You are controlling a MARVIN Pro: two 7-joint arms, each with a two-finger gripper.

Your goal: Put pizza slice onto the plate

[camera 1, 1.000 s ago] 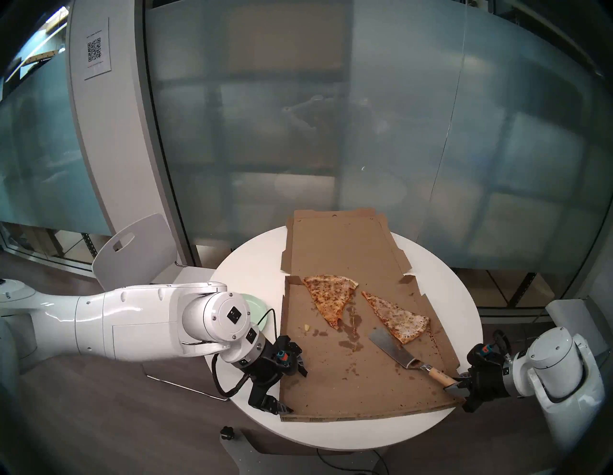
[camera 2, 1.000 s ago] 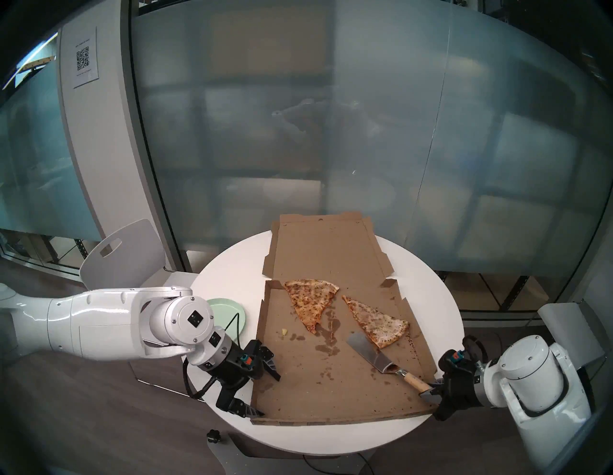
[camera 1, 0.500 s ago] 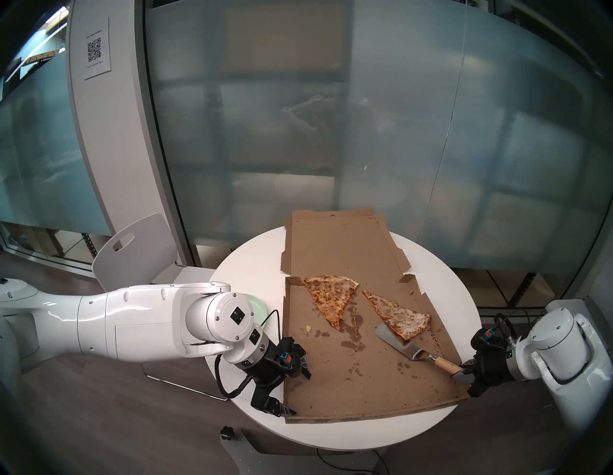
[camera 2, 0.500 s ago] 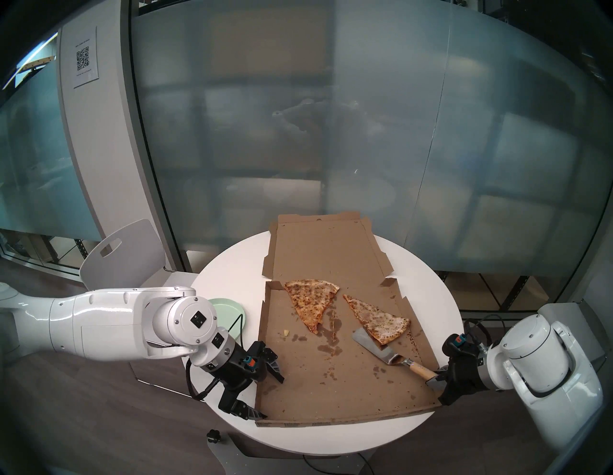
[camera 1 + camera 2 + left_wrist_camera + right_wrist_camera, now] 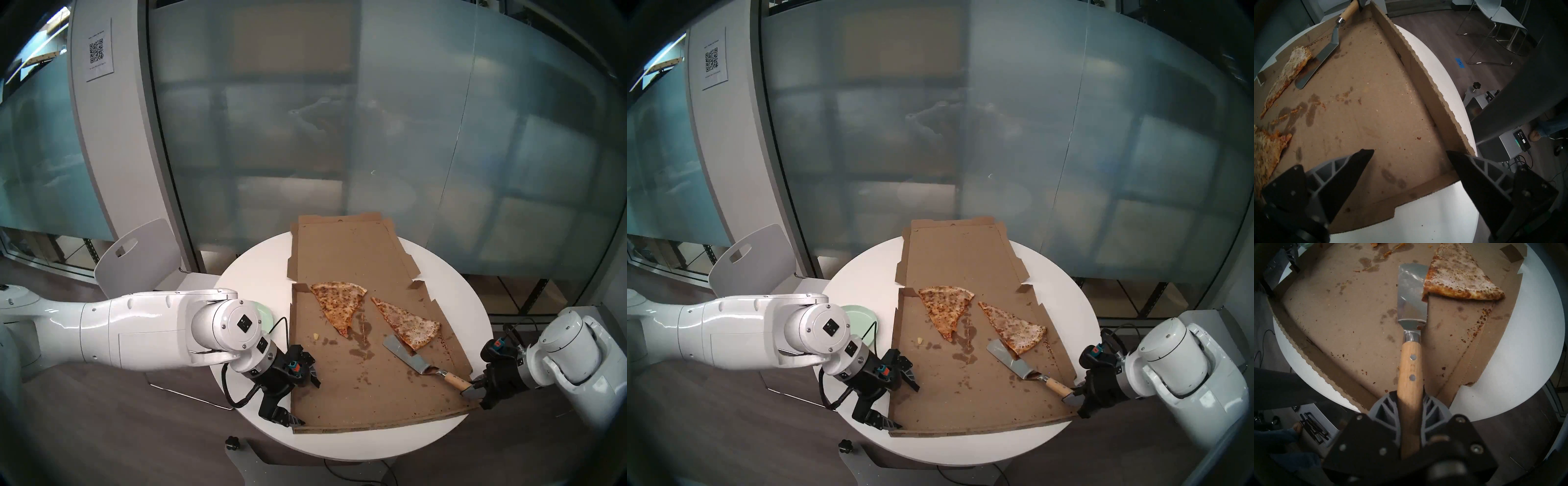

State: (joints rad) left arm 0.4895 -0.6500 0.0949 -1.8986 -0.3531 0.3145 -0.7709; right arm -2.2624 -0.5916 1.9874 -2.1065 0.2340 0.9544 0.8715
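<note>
Pizza box (image 5: 356, 383) lying flat open on the round white desk (image 5: 258, 271), greasy brown cardboard all over. Inside: two slices. Wider browner slice (image 5: 337, 305) up near the back left of the tray, ragged tip pointing toward the robot. Paler pizza slice (image 5: 407, 324) to the right of it, whitish cheese with dark specks, crust end nearest the right side wall of the box. Little yellow crumb (image 5: 316, 336) sitting alone on the cardboard, left of the grease stains.

Mint-green plate (image 5: 861, 317) off to the left of the box on the desk, mostly hidden behind the left arm, nothing visible on the bit that shows.

Right end effector (image 5: 473, 390) clamped tight on the wooden handle of a metal spatula (image 5: 1412, 299), at the near right corner of the box. Blade reaching forward along the cardboard, tucked just under the near corner of the pizza slice; rest of the slice still flat on the box, off to the blade's right in the wrist view.

Left end effector (image 5: 1409, 152) spread wide, holding nothing, straddling the near left corner of the box, well apart from the pizza slice.
</note>
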